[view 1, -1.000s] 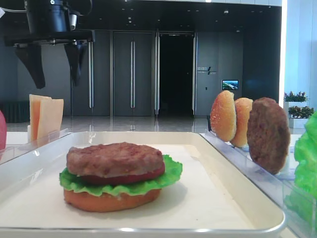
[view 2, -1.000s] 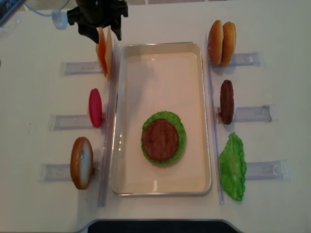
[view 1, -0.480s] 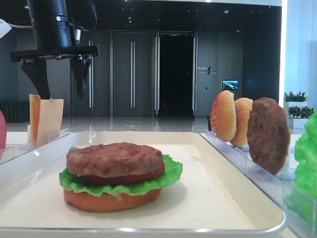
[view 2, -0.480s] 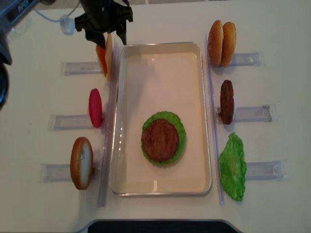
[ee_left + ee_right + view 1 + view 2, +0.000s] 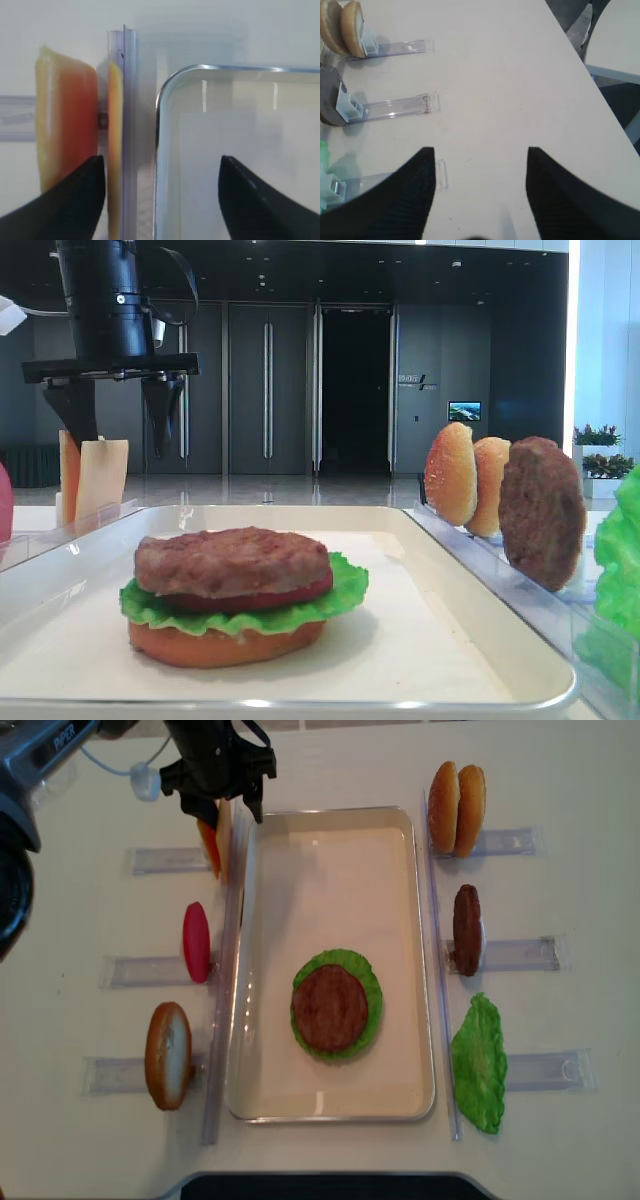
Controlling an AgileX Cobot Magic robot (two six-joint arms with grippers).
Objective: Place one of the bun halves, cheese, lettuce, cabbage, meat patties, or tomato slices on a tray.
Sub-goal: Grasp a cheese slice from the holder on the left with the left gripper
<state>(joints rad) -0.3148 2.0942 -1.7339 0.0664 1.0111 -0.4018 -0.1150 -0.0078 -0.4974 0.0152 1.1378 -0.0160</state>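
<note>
Dark glass doors and a polished lobby floor fill the background of the high exterior view, while the overhead view shows a pale table (image 5: 330,1160) carrying the white tray (image 5: 330,815) between two rows of clear side racks (image 5: 150,860).

Above the far left corner of the tray hangs the left gripper (image 5: 222,805), its dark fingers (image 5: 165,410) spread apart and pointing down. Directly beneath it stand two cheese (image 5: 215,840) slices, upright on edge in a rack; the left wrist view shows one slice (image 5: 67,130) at the tip of the left finger and the thinner one (image 5: 115,150) inside the gap, with the tray's rounded corner also between the two tips. Nothing is clamped; the fingers do not press on either slice.

Nearer than that pincer, along the same rack row, a tomato slice (image 5: 196,942) stands on edge, then a bun half (image 5: 167,1055). To its right and nearer, on the tray, sits a stack: a bun base (image 5: 225,642), lettuce (image 5: 370,982), a red slice and a meat patty (image 5: 330,1008) on top.

The right gripper (image 5: 479,200) is released too, its fingers wide apart over bare table. Ahead of it to the left lie rack ends, two bun halves (image 5: 342,27) and a patty (image 5: 327,100); a loose lettuce leaf (image 5: 480,1065) lies on that side in the overhead view.
</note>
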